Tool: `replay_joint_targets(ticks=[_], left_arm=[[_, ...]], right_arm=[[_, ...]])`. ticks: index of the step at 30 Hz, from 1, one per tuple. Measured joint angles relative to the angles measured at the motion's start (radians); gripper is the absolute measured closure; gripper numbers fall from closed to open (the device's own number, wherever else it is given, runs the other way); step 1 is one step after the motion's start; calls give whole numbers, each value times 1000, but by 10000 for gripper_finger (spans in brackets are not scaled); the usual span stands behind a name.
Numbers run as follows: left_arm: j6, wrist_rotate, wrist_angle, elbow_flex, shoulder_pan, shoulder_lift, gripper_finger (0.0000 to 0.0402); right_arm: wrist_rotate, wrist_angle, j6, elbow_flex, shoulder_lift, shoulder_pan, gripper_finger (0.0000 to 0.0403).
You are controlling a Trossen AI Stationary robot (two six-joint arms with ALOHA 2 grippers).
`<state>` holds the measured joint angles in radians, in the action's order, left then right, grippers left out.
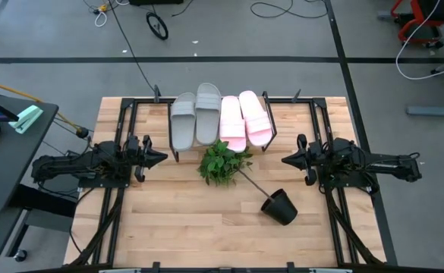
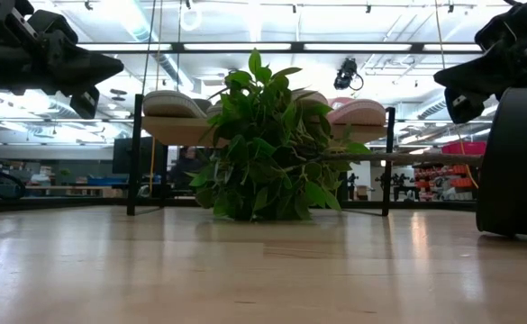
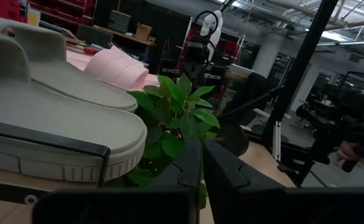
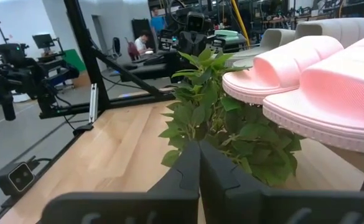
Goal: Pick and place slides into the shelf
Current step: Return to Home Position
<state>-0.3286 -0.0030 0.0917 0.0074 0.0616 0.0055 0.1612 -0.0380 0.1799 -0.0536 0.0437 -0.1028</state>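
Up on the shelf [image 2: 388,171], at the far middle of the tabletop [image 1: 168,227]: all four slides, side by side, grey slides [image 1: 195,117] on the left arm's side, pink slides [image 1: 244,120] on the right arm's side, one grey set a little farther back than its mate; none seen down on the tabletop; just in front of the shelf, between the two arms: leafy plant [image 1: 222,163], joined by a long stem to the black pot [image 1: 280,206], the pot lying on its side nearer the right arm. Left claw [image 1: 161,158]: level with the plant on its own side, tip pointing inward, fingers closed tight on each other, gripping nothing; right claw [image 1: 286,160]: mirrored opposite, likewise closed and empty; both apart from shelf and plant. Reads as the placing finished and the homing step in hand, perhaps nearly done, judging by the symmetric, folded pose; calls for no further grasp, only for settling both arms to rest without swinging the tips inward into the leaves or against the shelf's thin black legs; no reason seen to touch the slides again.
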Motion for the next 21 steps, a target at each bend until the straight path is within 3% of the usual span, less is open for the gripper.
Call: replay_joint_targets(ticks=[11, 21], left_arm=[[0, 0, 0, 0, 0, 0, 365], [0, 0, 0, 0, 0, 0, 382]], right_arm=[[2, 0, 7, 0, 0, 0, 398], [2, 0, 7, 0, 0, 0, 390]])
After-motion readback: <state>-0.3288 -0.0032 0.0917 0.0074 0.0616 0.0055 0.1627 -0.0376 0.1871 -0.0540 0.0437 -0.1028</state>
